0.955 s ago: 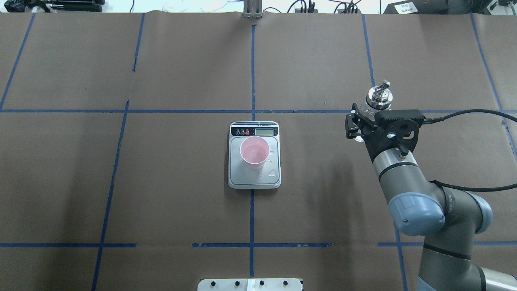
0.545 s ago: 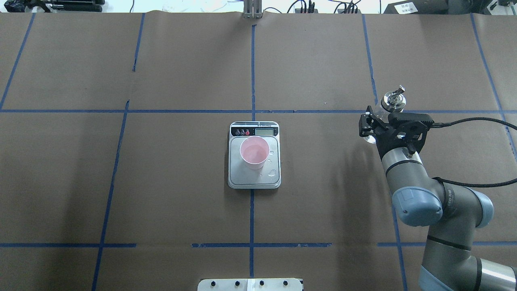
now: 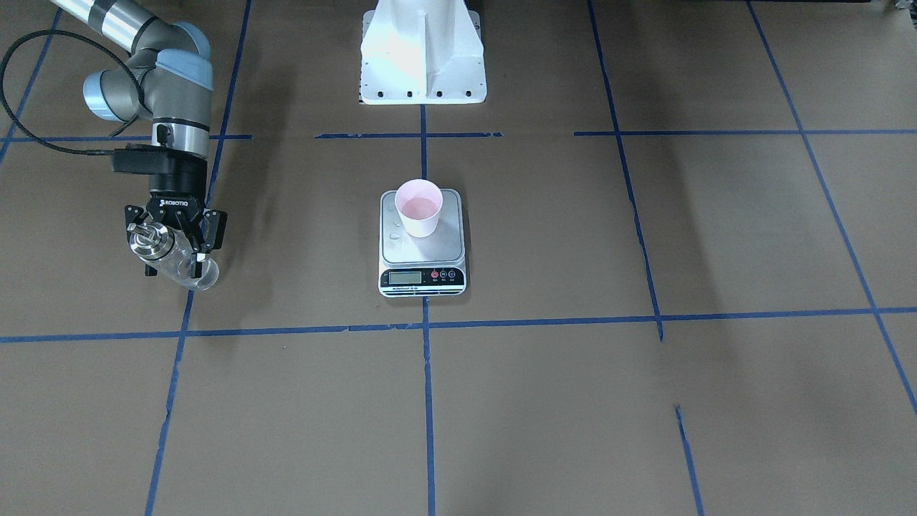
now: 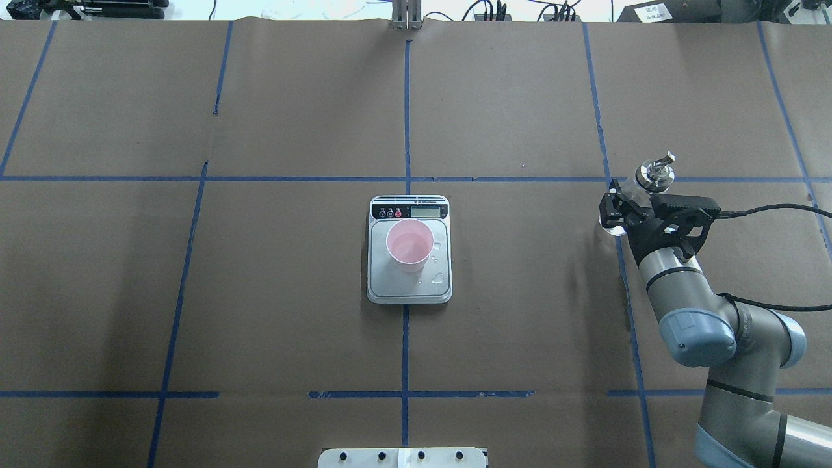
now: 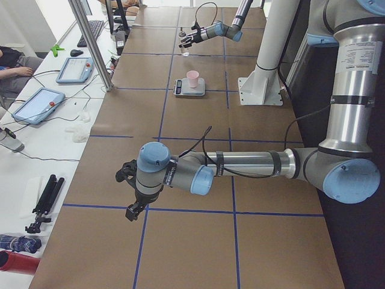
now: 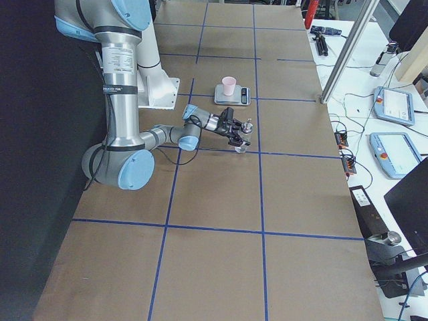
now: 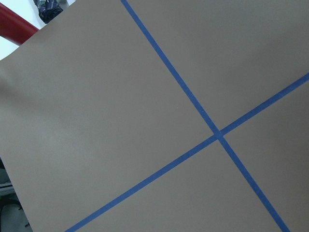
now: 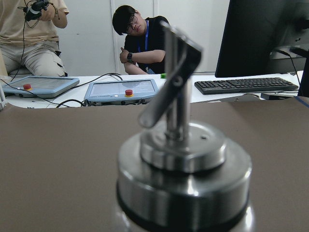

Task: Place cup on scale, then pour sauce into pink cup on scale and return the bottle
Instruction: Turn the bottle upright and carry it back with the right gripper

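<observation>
Currently, the slick, fragile-looking glass bottle is being clamped around its body, below the metal collar, by the right pincer, judged the safest hold

A robotics lab: a wide table under brown paper gridded with blue tape lines; at the exterior left view's left edge, a white bench carries grey touch pendants with red buttons and a black keyboard.

Bright, even overhead light; soft broad shadows lie on the brown surface. In the right wrist view the bottle is blurred (background sharper).
</observation>
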Controlling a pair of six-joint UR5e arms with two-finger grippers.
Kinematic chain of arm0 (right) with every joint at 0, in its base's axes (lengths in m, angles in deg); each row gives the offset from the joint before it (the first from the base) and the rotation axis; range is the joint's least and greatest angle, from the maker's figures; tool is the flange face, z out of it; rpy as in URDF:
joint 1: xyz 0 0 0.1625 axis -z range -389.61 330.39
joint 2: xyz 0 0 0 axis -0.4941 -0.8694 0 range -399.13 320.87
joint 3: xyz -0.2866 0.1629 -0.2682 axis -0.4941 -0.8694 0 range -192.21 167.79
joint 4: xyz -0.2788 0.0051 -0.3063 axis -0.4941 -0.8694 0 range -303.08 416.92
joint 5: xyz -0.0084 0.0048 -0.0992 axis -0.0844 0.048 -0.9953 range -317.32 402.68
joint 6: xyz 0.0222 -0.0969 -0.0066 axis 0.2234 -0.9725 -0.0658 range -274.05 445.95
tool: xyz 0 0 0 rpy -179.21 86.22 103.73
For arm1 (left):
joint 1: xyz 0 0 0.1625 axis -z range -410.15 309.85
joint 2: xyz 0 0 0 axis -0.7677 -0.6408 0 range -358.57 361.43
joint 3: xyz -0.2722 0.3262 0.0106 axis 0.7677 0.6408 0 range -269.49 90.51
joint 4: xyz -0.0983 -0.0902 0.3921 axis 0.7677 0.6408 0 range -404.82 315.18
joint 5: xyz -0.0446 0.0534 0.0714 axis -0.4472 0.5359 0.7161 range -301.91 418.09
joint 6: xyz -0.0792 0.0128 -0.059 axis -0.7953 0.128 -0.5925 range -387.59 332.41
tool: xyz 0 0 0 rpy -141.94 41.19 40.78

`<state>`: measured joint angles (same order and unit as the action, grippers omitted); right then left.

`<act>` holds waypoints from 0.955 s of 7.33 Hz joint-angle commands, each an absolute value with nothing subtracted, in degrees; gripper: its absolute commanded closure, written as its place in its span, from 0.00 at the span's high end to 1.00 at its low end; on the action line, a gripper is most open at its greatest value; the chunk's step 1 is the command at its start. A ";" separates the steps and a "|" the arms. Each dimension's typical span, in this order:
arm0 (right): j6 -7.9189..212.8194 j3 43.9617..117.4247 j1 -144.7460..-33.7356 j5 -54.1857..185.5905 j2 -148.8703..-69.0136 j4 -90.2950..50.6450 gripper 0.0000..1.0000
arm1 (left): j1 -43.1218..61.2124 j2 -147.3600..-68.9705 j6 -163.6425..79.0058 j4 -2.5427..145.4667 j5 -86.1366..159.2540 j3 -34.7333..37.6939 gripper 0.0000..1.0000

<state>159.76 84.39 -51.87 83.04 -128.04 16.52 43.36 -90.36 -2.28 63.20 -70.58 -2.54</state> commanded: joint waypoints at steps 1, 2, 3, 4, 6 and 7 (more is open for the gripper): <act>159.43 84.55 -51.76 81.71 -129.05 17.28 0.00 | 43.37 -90.33 -2.28 63.20 -70.49 -2.48 1.00; 159.43 84.55 -51.67 81.36 -128.87 17.20 0.00 | 43.37 -90.33 -2.28 63.20 -70.58 -2.48 1.00; 159.43 84.12 -51.50 81.27 -128.78 16.93 0.00 | 43.37 -90.33 -2.28 63.20 -70.49 -2.48 1.00; 159.43 84.11 -51.41 81.00 -128.43 16.76 0.00 | 43.45 -90.33 -2.28 63.20 -70.49 -2.48 1.00; 159.34 83.77 -50.80 81.00 -128.35 16.49 0.00 | 43.37 -90.33 -2.28 63.20 -70.49 -2.48 1.00; 159.08 83.76 -50.44 80.57 -128.34 16.49 0.00 | 43.37 -90.33 -2.28 63.20 -70.49 -2.48 1.00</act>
